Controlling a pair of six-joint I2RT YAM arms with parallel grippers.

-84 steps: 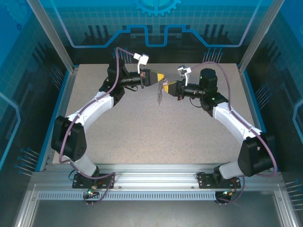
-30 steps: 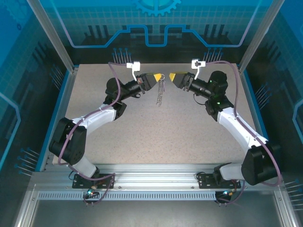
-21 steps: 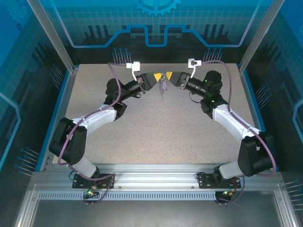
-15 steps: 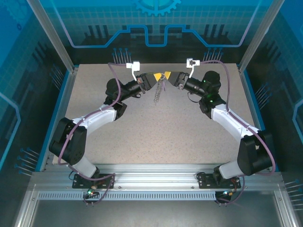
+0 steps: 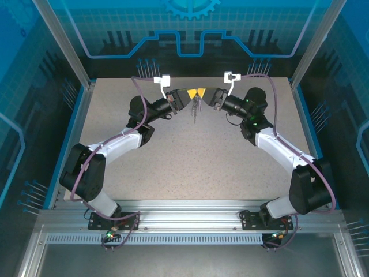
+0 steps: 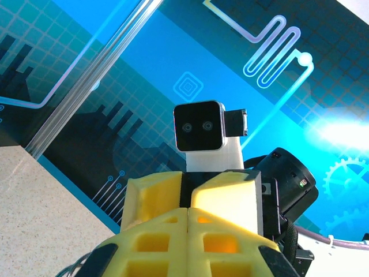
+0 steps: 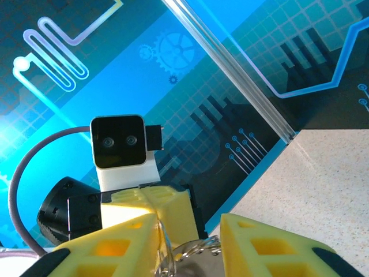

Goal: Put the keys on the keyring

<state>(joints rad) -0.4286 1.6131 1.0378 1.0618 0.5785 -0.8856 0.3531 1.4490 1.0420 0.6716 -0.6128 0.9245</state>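
Across the bare desk (image 5: 190, 173), both arms reach to the upper middle of the overhead frame, where the left hand (image 5: 188, 93) and the right hand (image 5: 202, 92) now meet tip to tip. A second ago they stood apart, with the chain (image 5: 195, 109) hanging from the left hand alone. Since then the right hand has swung in from the right and its jaws have been narrowing.

The left hand is clamped tight, its yellow fingers (image 6: 222, 202) pressed together in its own wrist view. With the chain dangling just beneath it, I judge that it holds the keyring (image 7: 189, 251). The right hand's fingers (image 7: 259, 242) stand apart with the keyring's metal loops in the gap between them. I cannot tell whether they pinch it yet. The keys are too small to make out.

This looks like the right hand coming in to take hold of the ring for threading, and no key appears to be on it so far.
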